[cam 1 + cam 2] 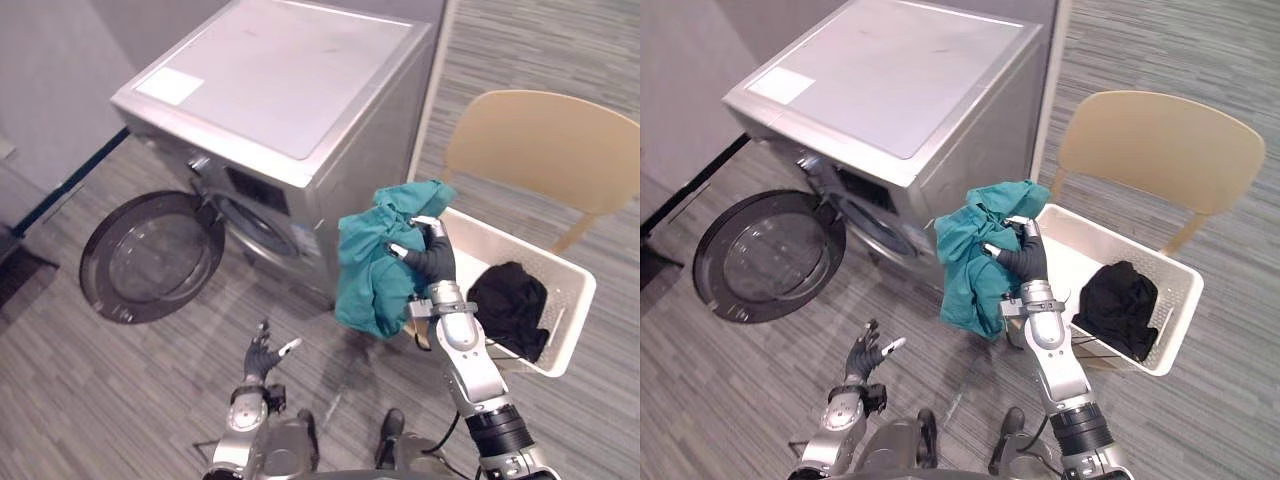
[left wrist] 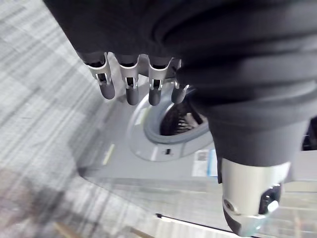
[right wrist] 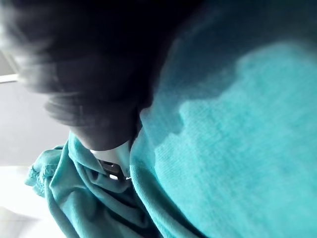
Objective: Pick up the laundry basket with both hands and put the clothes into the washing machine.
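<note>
Over carpet (image 1: 100, 385), right hand (image 1: 432, 256) clutches crumpled teal cloth (image 1: 368, 272).

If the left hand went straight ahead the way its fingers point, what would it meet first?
Likely the washing machine, near its open drum mouth; the path from the left hand looks free, depth unclear.

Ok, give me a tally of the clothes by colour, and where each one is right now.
teal garment: 1, held up in the right hand
black garment: 1, lying in the basket
Total: 2
</note>
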Available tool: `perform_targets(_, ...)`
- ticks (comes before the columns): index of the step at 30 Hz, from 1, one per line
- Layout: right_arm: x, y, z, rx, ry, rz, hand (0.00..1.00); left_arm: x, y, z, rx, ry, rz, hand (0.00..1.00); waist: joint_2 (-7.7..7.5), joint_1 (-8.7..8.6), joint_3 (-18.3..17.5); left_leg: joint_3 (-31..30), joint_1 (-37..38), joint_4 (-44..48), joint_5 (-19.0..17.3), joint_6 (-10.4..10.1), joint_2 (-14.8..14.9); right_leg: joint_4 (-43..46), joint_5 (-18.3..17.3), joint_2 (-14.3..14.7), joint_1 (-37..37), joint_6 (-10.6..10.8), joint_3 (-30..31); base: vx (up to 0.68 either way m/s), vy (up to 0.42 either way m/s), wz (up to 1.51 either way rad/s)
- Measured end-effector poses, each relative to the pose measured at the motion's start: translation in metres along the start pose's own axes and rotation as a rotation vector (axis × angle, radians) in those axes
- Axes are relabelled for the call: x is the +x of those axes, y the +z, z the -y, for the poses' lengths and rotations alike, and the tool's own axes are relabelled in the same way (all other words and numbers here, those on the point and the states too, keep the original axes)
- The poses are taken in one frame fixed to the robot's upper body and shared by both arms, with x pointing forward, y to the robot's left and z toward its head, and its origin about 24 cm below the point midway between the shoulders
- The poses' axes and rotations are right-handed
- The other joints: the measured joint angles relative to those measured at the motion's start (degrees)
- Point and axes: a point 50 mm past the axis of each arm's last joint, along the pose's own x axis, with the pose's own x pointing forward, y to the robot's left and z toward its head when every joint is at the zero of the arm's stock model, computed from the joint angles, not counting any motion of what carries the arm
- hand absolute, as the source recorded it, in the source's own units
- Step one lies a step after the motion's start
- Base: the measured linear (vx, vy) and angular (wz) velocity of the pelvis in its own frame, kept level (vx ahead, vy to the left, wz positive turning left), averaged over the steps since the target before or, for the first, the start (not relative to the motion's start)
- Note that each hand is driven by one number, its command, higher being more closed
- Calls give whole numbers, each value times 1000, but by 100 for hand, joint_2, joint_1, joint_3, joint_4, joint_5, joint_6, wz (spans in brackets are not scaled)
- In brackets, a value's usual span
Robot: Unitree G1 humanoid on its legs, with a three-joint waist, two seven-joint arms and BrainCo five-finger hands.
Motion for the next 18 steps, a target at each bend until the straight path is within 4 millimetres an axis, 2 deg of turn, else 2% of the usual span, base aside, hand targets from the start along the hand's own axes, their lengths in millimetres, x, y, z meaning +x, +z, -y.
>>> perform_targets(1, 0, 0, 1, -3, -4, 1, 100, 1, 6, 4, -3, -20, 25, 0, 32, -21, -21, -50, 77, -223, 5, -8, -1, -9, 17, 16, -5, 28, -102, -118, 205, 101)
perform_targets(2, 0, 0, 2, -11, 0, 0, 100, 3, 21, 9, -10, -51, 91, 0, 38, -15, -40, -61, 199, -560, -3, -20, 0, -11, 60, 22, -7, 91, -250, -77, 163, 54)
perform_targets(4, -1, -1, -2, -14, 27, -3, 100, 4, 39, 11, -20, -70, 178, 0, -25, 35, -95, -120, 236, -741, -50, -82, -32, -43, 160, -36, 4, 196, -337, -67, 170, 37)
perform_targets(5, -1, -1, -9, 0, 55, -5, 100, 3, 47, 10, -15, -85, 218, 0, -88, 75, -137, -135, 233, -735, -47, -78, -126, -82, 225, -84, 24, 264, -327, -56, 148, 20)
perform_targets(8, -6, -6, -30, 5, 156, -28, 100, 1, 61, 9, 6, -115, 292, 0, -111, 146, -275, -185, 322, -737, -37, -62, -327, -287, 371, -229, 232, 437, -283, -39, 150, 17)
perform_targets(10, -10, -14, -40, 6, 200, -64, 100, 0, 67, 12, -7, -127, 324, 0, -109, 165, -406, -192, 328, -739, -36, -62, -391, -455, 495, -251, 314, 451, -276, -28, 119, 8)
perform_targets(14, -14, -23, -63, 13, 313, -108, 100, -2, 78, 43, -2, -273, 370, 0, -88, 149, -501, -195, 323, -745, 19, 22, -433, -803, 748, -193, 431, 439, -234, -29, 36, -4)
perform_targets(17, -14, -23, -72, 35, 349, -121, 100, -2, 83, 56, 2, -324, 390, 0, -87, 140, -550, -230, 335, -745, 53, 68, -392, -963, 842, -96, 505, 378, -224, -32, -16, -3)
perform_targets(18, -13, -24, -73, 40, 354, -125, 100, -2, 83, 56, 7, -322, 389, 100, -87, 128, -566, -238, 335, -745, 55, 69, -371, -990, 860, -70, 514, 352, -223, -33, -26, -3)
